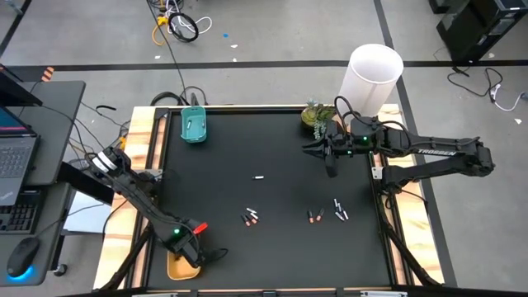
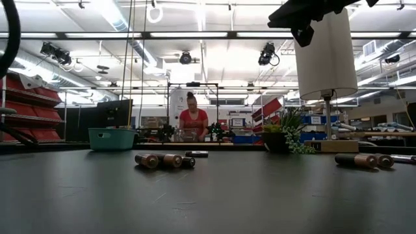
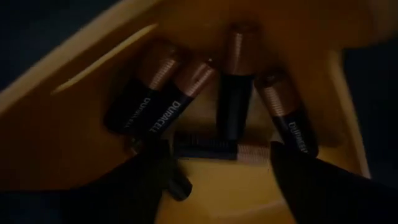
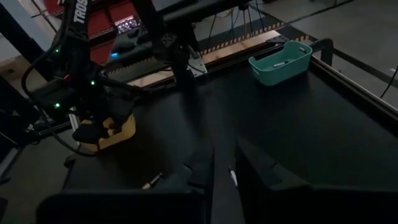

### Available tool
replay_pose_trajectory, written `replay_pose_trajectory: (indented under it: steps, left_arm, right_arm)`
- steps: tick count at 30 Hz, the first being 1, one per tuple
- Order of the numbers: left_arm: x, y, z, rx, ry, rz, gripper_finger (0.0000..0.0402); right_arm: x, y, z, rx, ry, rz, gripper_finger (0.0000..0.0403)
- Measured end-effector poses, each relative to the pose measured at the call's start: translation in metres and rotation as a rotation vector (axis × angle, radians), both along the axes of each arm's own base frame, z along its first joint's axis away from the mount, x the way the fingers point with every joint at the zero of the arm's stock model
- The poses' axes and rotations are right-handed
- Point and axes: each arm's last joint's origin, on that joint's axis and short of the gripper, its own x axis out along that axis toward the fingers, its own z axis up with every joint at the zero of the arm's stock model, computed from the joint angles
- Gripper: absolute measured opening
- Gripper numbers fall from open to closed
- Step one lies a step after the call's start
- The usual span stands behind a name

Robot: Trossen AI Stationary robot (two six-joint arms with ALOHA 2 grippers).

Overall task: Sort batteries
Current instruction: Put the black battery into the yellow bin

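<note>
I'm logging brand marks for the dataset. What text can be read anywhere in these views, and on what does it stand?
"DURACELL": on two dark batteries in the yellow tray, left wrist view.
"TROSSEN": on the right arm, high view.
"TROS": partial, on the left arm, right wrist view.
Print on a third battery: too blurred to read.

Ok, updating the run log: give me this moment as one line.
left gripper: open over yellow tray, six dark batteries inside | right gripper: waiting above table, far side
</note>
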Motion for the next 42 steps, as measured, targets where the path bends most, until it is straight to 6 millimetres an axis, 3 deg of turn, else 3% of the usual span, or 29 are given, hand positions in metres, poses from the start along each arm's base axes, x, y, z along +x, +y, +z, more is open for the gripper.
replay_pose_trajectory:
  steps: [2, 5, 12, 21, 31, 37, 42]
  left_arm:
    - [0.001, 0.001, 0.001, -0.034, 0.032, 0.007, 0.0339]
    - [0.006, 0.002, 0.005, -0.040, 0.031, 0.021, 0.0356]
    - [0.016, 0.007, 0.017, 0.052, -0.016, 0.060, 0.0308]
    - [0.020, 0.008, 0.032, 0.093, -0.028, 0.032, 0.0309]
    - [0.039, -0.002, 0.085, 0.012, -0.102, -0.077, 0.0293]
    - [0.068, 0.029, 0.110, 0.204, -0.264, 0.040, 0.0287]
    - [0.103, 0.067, 0.102, 0.297, -0.357, -0.041, 0.0287]
  right_arm:
    - [0.000, 0.000, 0.000, -0.007, 0.000, 0.002, 0.0052]
    - [0.000, 0.000, 0.000, -0.025, 0.001, 0.008, 0.0052]
    - [0.000, -0.002, 0.000, -0.044, 0.003, 0.003, 0.0052]
    - [-0.001, -0.004, 0.000, -0.041, 0.003, 0.000, 0.0052]
    - [-0.001, -0.004, 0.000, -0.049, 0.003, 0.003, 0.0052]
    - [-0.001, -0.004, 0.000, -0.049, 0.003, 0.004, 0.0052]
    - [-0.001, -0.004, 0.000, -0.043, 0.002, 0.003, 0.0052]
